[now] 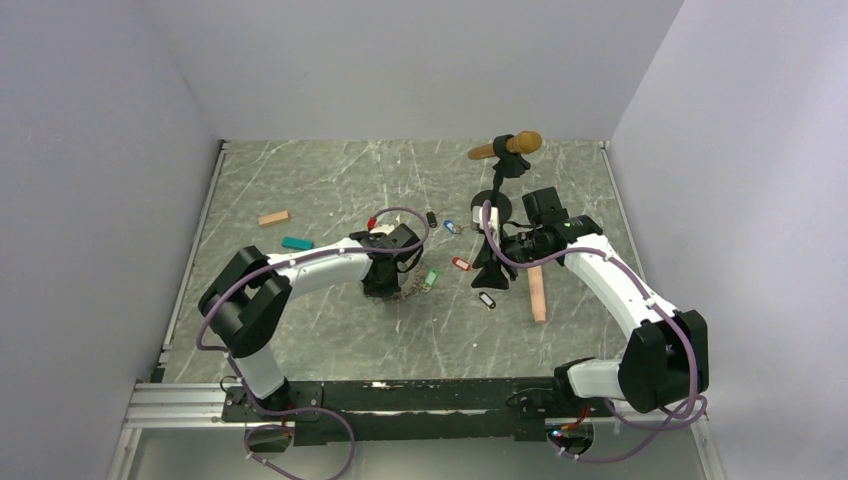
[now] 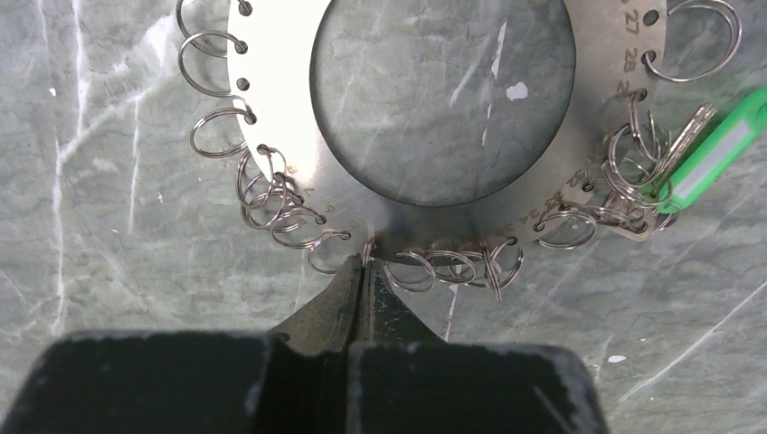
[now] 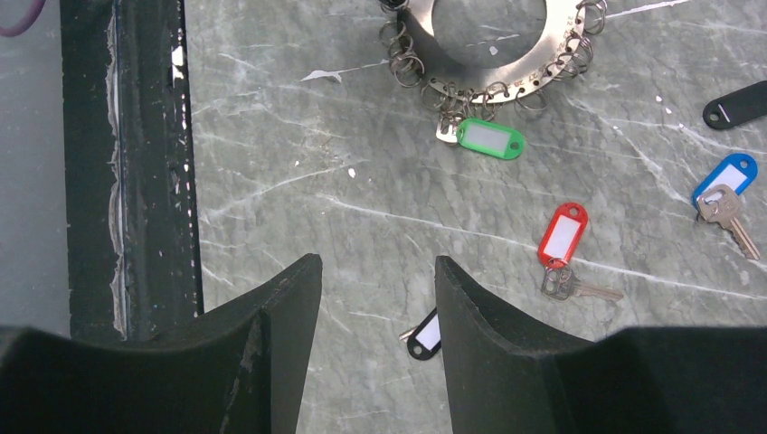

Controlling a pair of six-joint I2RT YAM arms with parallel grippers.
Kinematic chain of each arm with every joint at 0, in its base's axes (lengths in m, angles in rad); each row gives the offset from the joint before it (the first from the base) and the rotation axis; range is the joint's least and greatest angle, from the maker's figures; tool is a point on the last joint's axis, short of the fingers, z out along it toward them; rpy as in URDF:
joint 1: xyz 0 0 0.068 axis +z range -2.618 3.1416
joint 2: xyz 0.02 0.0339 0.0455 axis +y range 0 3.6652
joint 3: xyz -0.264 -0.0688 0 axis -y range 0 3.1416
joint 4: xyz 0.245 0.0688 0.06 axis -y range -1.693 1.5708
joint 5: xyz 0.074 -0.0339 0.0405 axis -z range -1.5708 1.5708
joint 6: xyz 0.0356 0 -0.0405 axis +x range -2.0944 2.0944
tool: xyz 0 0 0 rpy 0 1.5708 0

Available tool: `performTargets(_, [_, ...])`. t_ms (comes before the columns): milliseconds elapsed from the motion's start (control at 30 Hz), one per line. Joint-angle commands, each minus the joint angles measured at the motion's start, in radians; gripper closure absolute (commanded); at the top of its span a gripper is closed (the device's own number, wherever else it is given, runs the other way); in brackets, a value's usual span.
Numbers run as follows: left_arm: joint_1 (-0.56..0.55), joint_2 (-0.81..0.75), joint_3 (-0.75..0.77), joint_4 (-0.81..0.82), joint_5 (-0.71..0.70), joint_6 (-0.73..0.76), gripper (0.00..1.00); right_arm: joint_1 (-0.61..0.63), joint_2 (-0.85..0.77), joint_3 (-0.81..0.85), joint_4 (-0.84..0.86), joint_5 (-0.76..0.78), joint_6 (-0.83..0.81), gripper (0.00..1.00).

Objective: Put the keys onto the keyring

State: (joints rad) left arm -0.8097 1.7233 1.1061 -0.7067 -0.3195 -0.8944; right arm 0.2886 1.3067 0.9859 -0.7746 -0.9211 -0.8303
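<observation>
The keyring [image 2: 597, 90] is a flat metal disc with a wide hole and many small split rings along its rim, lying on the marble table [image 1: 405, 291]. My left gripper [image 2: 365, 262] is shut, its tips pinching one small split ring at the disc's near rim. A green-tagged key [image 2: 714, 154] lies among the rim's rings. My right gripper [image 3: 378, 267] hovers open above the table with nothing between its fingers. A black-tagged key [image 3: 425, 336] lies just beside its right finger. Red [image 3: 562, 234], blue [image 3: 726, 176] and another black-tagged key [image 3: 737, 104] lie loose nearby.
A brown wooden piece on a black stand [image 1: 505, 148] is at the back, behind my right arm. A tan wooden block [image 1: 273, 217] and a teal block [image 1: 297, 243] lie at the left. A wooden stick [image 1: 537, 292] lies under my right arm. A black rail [image 3: 136, 163] runs along the near edge.
</observation>
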Motion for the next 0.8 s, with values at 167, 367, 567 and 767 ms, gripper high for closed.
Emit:
performTargets(167, [0.062,-0.155,-0.073,0.163,0.004,0.227,1.00,-0.002,-0.034,-0.003,0.015,-0.022,-0.013,0.46])
performTargets(367, [0.136,-0.300,-0.091,0.280,0.139,0.427,1.00,-0.001,-0.038,-0.011,0.015,-0.035,-0.032,0.46])
performTargets(567, [0.148,-0.425,-0.078,0.302,0.288,0.696,1.00,0.001,-0.054,-0.030,0.014,-0.074,-0.078,0.45])
performTargets(767, [0.148,-0.559,-0.087,0.253,0.346,1.043,1.00,0.017,-0.041,-0.017,-0.030,-0.149,-0.181,0.45])
